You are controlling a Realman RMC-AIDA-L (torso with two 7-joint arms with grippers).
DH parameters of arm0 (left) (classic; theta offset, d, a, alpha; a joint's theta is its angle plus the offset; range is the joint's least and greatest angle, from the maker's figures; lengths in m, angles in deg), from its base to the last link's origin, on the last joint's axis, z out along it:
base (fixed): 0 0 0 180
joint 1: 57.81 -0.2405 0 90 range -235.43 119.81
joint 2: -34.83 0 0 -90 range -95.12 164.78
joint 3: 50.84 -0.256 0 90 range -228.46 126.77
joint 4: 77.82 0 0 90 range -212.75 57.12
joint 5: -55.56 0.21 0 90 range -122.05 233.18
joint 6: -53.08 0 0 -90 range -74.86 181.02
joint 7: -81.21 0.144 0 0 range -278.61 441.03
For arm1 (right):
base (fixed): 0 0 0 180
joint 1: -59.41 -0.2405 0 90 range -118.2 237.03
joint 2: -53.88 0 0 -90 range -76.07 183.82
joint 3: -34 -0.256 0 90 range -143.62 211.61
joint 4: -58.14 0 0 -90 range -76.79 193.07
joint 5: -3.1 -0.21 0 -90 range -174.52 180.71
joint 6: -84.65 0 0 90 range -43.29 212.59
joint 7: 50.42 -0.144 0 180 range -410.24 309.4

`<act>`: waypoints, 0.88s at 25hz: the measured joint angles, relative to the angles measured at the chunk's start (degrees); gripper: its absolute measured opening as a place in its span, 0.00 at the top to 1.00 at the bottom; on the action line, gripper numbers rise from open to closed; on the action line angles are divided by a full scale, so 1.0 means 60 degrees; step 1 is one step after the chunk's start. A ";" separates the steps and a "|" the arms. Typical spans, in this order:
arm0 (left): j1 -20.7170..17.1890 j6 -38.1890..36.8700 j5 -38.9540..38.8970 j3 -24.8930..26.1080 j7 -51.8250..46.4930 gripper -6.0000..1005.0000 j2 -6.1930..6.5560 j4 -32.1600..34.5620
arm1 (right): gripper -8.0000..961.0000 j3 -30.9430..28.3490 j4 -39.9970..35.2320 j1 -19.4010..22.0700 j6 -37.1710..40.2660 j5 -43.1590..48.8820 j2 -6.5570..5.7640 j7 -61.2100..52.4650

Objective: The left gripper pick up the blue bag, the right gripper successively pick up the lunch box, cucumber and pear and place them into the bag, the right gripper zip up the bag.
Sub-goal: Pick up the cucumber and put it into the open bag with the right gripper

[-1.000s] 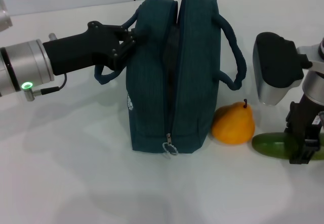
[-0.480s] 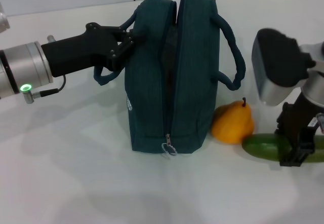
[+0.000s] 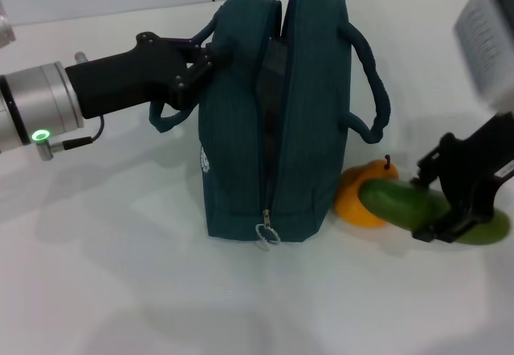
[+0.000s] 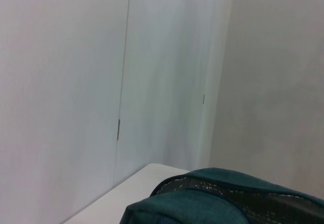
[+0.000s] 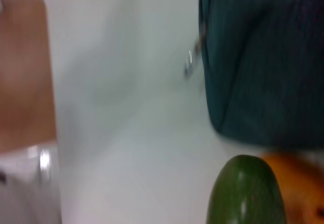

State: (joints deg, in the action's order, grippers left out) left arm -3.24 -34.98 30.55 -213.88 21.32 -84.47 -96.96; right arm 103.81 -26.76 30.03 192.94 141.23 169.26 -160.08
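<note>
The blue bag stands upright mid-table with its top zipper open and its ring pull at the near end. My left gripper is shut on the bag's left side. To the right, my right gripper is shut on the cucumber, which hangs lifted and tilted, its near end passing in front of the pear. The pear rests on the table against the bag's right side. The right wrist view shows the cucumber, the pear and the blue bag. The lunch box is out of view.
The white table stretches in front of and left of the bag. A pale wall stands behind the table's far edge. The left wrist view shows the bag's top rim with dark lining.
My right gripper has lifted the cucumber off the table and carried it left, so its end now overlaps the pear. The left gripper and bag stay where they were.
</note>
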 joint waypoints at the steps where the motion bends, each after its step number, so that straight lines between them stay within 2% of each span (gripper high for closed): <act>1: 0.0009 0.0000 0.0000 0.0000 -0.0008 0.88 0.0001 -0.0008 | 0.34 -0.0385 0.0001 0.0064 0.0110 -0.0375 -0.0002 0.0225; 7: 0.0059 0.0000 0.0002 0.0000 0.0007 0.87 0.0020 -0.0019 | 0.34 -0.2111 0.0314 0.0264 0.0866 -0.2391 -0.0022 0.1539; 12: 0.0055 0.0001 -0.0050 0.0000 0.0135 0.87 0.0021 -0.0044 | 0.34 -0.3847 0.1539 0.0164 0.0843 -0.3880 -0.0081 0.2640; 14: 0.0032 0.0002 -0.0144 0.0000 0.0223 0.87 0.0020 -0.0052 | 0.34 -0.4349 0.2105 0.0131 0.0900 -0.4572 -0.0199 0.3052; 18: -0.0003 -0.0038 -0.0337 0.0001 0.0276 0.87 0.0031 -0.0071 | 0.34 -0.4772 0.3054 0.0157 0.0885 -0.6045 -0.0578 0.3528; 20: -0.0030 -0.0049 -0.0391 0.0000 0.0336 0.87 0.0032 -0.0079 | 0.34 -0.5001 0.3558 0.0172 0.0805 -0.6799 -0.0666 0.3859; 22: -0.0046 -0.0051 -0.0404 0.0000 0.0407 0.87 0.0014 -0.0082 | 0.34 -0.5382 0.4243 0.0164 0.0544 -0.7669 -0.0662 0.4185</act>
State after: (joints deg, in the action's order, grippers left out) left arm -3.52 -35.29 28.13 -213.88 23.76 -84.39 -97.45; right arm 71.52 -1.30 31.02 196.20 95.21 165.29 -134.97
